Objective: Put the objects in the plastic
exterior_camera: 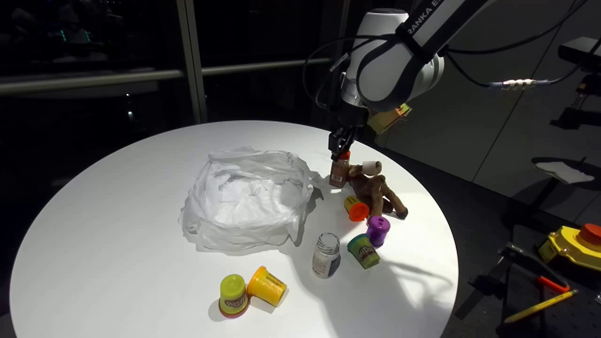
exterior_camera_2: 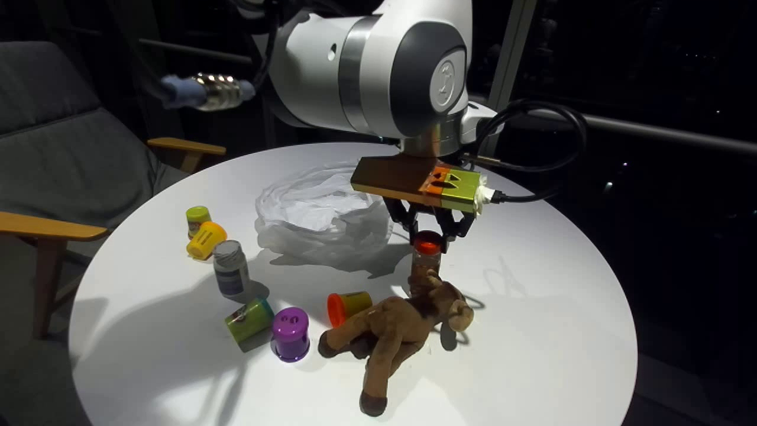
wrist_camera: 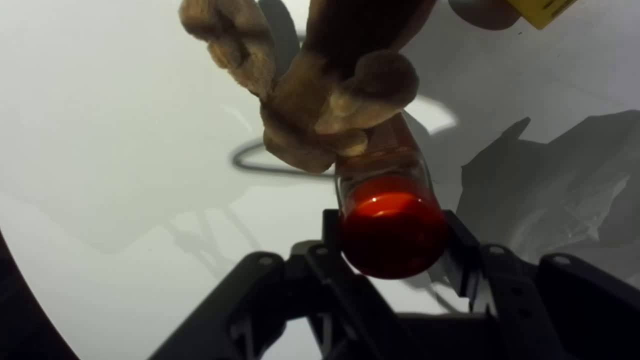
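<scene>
- One crumpled plastic bag [exterior_camera: 246, 202] sits mouth up on the round white table [exterior_camera: 103, 211], set in from the far edge in an exterior view.
- The gripper [wrist_camera: 394, 234] pinches a red-capped bottle [exterior_camera: 339, 172] by its cap; the bottle is outside the bag, toward the table's far right edge in an exterior view.
- A brown stuffed animal [exterior_camera: 365, 186] sprawls just beside the red-capped bottle, closer to the right edge; whether they touch, I cannot tell.
- An orange-lidded tub [exterior_camera: 355, 208] lies on its side between the plastic bag and the stuffed animal's legs.
- A purple container [exterior_camera: 378, 230] stands upright toward the right edge in an exterior view, just beside a green tub [exterior_camera: 363, 252] that lies on its side.
- A pale bottle [exterior_camera: 326, 256] stands upright between the green tub and a yellow tub [exterior_camera: 266, 285], which lies on its side toward the near edge.
- A yellow-green tub [exterior_camera: 233, 295] stands just beside the yellow tub, maroon rim down, also toward the near edge.
</scene>
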You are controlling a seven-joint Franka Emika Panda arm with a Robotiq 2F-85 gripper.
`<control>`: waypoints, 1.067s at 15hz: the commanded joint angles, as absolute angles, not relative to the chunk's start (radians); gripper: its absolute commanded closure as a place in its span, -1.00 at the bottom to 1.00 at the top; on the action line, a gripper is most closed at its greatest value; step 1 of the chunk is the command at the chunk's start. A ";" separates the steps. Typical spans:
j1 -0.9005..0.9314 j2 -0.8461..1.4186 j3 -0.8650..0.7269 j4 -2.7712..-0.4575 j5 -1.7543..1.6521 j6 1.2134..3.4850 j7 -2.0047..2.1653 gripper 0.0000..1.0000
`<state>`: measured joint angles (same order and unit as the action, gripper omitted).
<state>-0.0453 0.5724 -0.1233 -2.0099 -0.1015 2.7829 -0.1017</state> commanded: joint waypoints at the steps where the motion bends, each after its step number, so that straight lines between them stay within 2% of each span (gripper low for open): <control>1: -0.011 0.502 -0.150 -2.000 -0.141 2.707 -0.055 0.51; 10: 0.013 0.338 0.036 -1.951 0.000 2.508 -0.058 0.51; 16: 0.068 0.463 0.068 -1.970 0.012 2.604 0.005 0.51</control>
<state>0.0545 0.4034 0.0668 -1.9704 0.0003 2.5391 -0.0254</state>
